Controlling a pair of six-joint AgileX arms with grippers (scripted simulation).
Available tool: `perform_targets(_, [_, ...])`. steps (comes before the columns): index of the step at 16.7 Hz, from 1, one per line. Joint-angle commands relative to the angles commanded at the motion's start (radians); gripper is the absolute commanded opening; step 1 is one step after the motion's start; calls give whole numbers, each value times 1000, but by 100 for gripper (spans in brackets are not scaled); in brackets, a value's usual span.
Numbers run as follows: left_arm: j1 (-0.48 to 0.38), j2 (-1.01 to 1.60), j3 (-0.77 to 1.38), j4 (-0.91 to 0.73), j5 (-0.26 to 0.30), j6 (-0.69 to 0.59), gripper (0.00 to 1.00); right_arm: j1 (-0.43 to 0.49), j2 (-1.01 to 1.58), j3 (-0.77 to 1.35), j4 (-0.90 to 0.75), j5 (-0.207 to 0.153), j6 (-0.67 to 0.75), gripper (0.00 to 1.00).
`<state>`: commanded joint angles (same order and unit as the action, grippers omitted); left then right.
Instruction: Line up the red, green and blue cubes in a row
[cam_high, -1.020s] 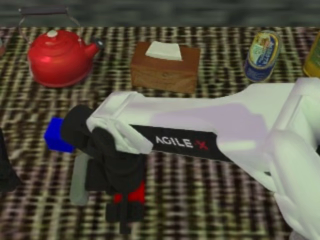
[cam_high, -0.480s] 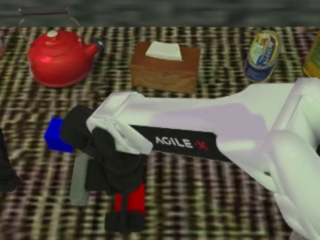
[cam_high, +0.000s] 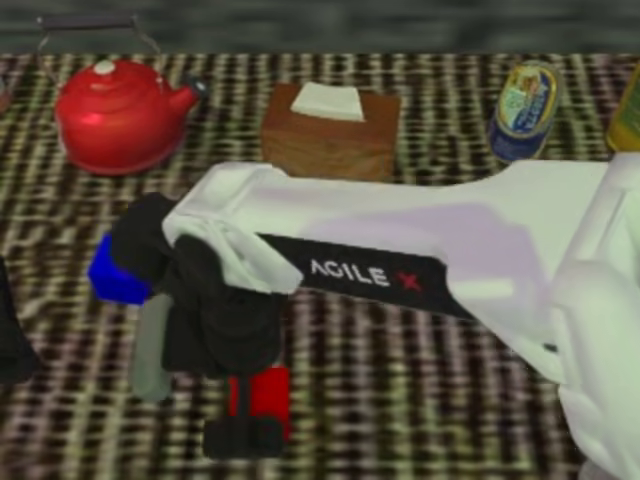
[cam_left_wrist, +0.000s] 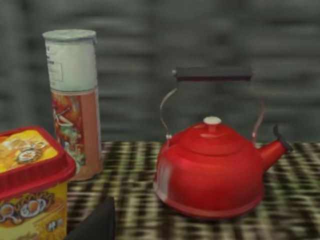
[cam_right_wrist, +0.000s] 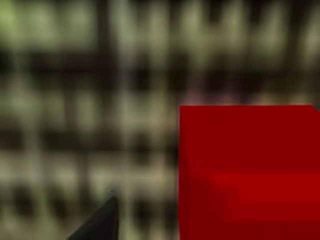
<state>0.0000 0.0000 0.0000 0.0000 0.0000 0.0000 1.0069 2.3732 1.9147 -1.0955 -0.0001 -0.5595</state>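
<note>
Right pincer (cam_high: 250, 425) hangs low over the woven brown-and-cream table (cam_high: 420, 400), near its front edge and left of centre, at the end of the white AgileX arm reaching in from the right. Whether its dark fingers are spread or pinching, I cannot tell; the small matte bright red cube (cam_high: 262, 392) sits right at them, part hidden beneath the black wrist, and fills the near corner of the right wrist view (cam_right_wrist: 250, 172) beside one dark fingertip (cam_right_wrist: 100, 220). Left of the pincer and farther back, the small matte deep blue cube (cam_high: 112, 275) rests on the table, half covered by the wrist. The green cube shows in none of the views. Well behind the pincer stand a round glossy red kettle (cam_high: 118, 115), a brown wooden tissue box (cam_high: 330, 140) and, off to the right, a blue-and-yellow tin can (cam_high: 522, 110). Left pincer is partly in sight at the left edge of the top view; its wrist view faces the kettle (cam_left_wrist: 210, 172)
</note>
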Motion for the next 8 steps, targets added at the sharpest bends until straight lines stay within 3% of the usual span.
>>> perform_targets(4, [0, 0, 0, 0, 0, 0, 100, 1, -35, 96, -142, -1, 1, 100])
perform_targets(8, [0, 0, 0, 0, 0, 0, 100, 2, -44, 112, -161, 0, 1, 100])
